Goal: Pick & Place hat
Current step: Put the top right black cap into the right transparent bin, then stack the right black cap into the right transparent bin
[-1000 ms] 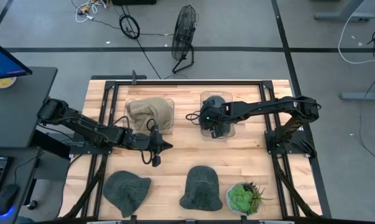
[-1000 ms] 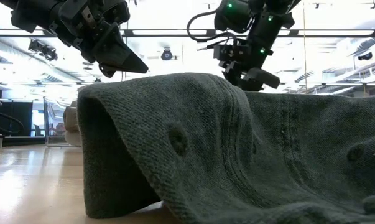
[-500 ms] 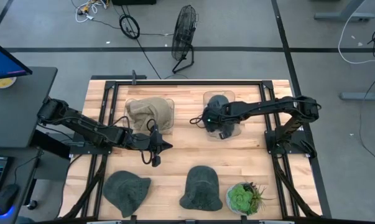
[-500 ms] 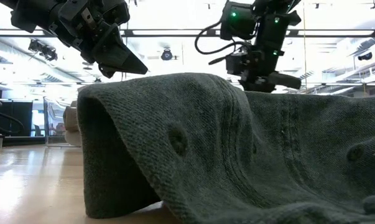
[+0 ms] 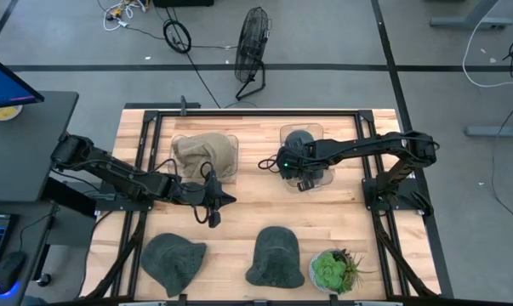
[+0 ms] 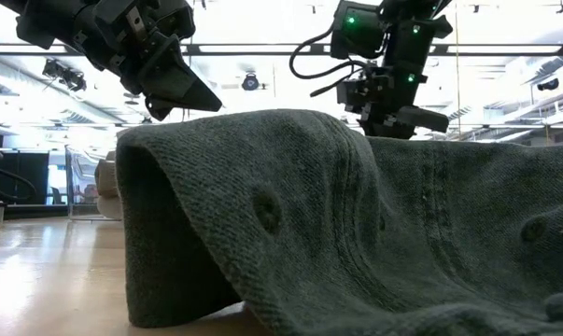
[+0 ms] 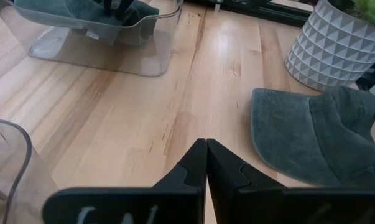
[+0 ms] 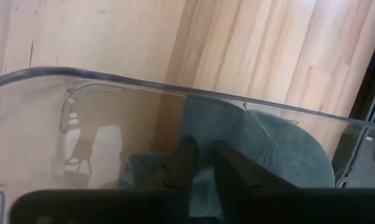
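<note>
A dark green hat (image 5: 300, 141) lies in a clear bin (image 5: 321, 133) at the far middle of the table. My right gripper (image 5: 304, 182) hangs over that bin's near part, pointing steeply down. In the right wrist view its fingers (image 8: 186, 163) stand a little apart, with the hat's cloth (image 8: 274, 149) showing between and beyond them. My left gripper (image 5: 230, 201) is shut and holds nothing, above the bare wood left of centre. Two more dark green hats (image 5: 173, 262) (image 5: 276, 255) lie flat near the front edge. My right gripper reaches down into the clear bin from above, its fingertips over the green hat's cloth (image 8: 203, 182). Whether the fingers touch or pinch the cloth, I cannot tell. The hat rests in the bin.
A second clear bin (image 5: 232, 138) at the far left holds a tan hat (image 5: 205, 153). A potted plant (image 5: 331, 270) stands at the near right, its white pot (image 7: 336, 43) beside the middle hat (image 7: 311, 137). Bare wood lies between the bins and the near hats.
My right gripper has gone from half open to a narrow gap and has tipped more steeply down over the bin, shifting slightly toward the table's near edge. The green hat has stayed in the bin.
</note>
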`<state>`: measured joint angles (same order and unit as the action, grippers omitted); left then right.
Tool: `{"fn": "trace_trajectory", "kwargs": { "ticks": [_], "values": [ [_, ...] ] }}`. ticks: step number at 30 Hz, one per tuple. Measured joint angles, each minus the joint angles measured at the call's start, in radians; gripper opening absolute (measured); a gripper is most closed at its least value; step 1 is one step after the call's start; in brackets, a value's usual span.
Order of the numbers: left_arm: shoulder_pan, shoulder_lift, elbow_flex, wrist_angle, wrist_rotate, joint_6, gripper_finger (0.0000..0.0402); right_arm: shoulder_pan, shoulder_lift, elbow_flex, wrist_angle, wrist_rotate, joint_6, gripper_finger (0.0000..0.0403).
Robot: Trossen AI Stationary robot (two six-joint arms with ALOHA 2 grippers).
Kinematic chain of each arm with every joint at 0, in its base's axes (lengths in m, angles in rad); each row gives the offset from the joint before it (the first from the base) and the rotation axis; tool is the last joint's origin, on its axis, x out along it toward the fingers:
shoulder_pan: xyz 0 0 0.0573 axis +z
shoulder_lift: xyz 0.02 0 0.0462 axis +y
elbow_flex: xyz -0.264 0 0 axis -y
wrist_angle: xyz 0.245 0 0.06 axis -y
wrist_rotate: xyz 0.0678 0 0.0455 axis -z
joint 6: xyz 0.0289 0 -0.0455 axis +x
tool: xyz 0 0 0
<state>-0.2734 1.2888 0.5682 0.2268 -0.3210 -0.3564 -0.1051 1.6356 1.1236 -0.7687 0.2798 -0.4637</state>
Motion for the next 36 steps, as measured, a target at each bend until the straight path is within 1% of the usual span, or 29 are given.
{"fn": "trace_trajectory", "kwargs": {
  "ticks": [3,9,13,16,20,26,28,30,32,34,36],
  "values": [
    [0.000,0.000,0.000,0.000,0.000,0.001,0.0014,0.012,0.000,0.000,0.006,0.038,0.023,0.0094],
    [0.000,0.000,0.000,0.000,0.000,0.000,0.0014,0.096,-0.001,0.000,0.007,0.233,0.039,0.0165],
    [0.000,0.000,0.000,0.000,0.000,0.001,0.0014,0.186,-0.001,0.003,-0.001,0.249,0.074,0.0203],
    [0.000,0.000,0.000,0.000,0.000,0.001,0.0014,0.262,-0.001,0.027,-0.017,0.258,0.153,0.0219],
    [0.000,0.000,-0.001,0.000,0.000,0.002,0.0014,0.370,-0.001,0.076,-0.020,0.227,0.245,0.0222],
    [0.000,0.000,-0.001,0.000,0.000,0.002,0.0014,0.506,-0.001,0.147,0.007,0.191,0.392,0.0204],
    [0.000,0.000,-0.001,0.000,0.000,0.003,0.0014,0.544,-0.001,0.157,0.028,0.213,0.413,0.0199],
    [0.000,0.000,-0.001,0.000,0.000,0.003,0.0014,0.577,-0.001,0.158,0.024,0.277,0.414,0.0194],
    [0.000,0.000,-0.001,0.000,0.000,0.003,0.0014,0.604,-0.001,0.158,0.027,0.282,0.433,0.0192],
    [0.000,0.000,-0.001,0.000,0.000,0.003,0.0014,0.625,-0.001,0.158,0.058,0.200,0.448,0.0190],
    [0.000,0.000,-0.001,0.000,0.000,0.003,0.0014,0.644,-0.001,0.158,0.125,0.066,0.476,0.0190]
  ]
}}
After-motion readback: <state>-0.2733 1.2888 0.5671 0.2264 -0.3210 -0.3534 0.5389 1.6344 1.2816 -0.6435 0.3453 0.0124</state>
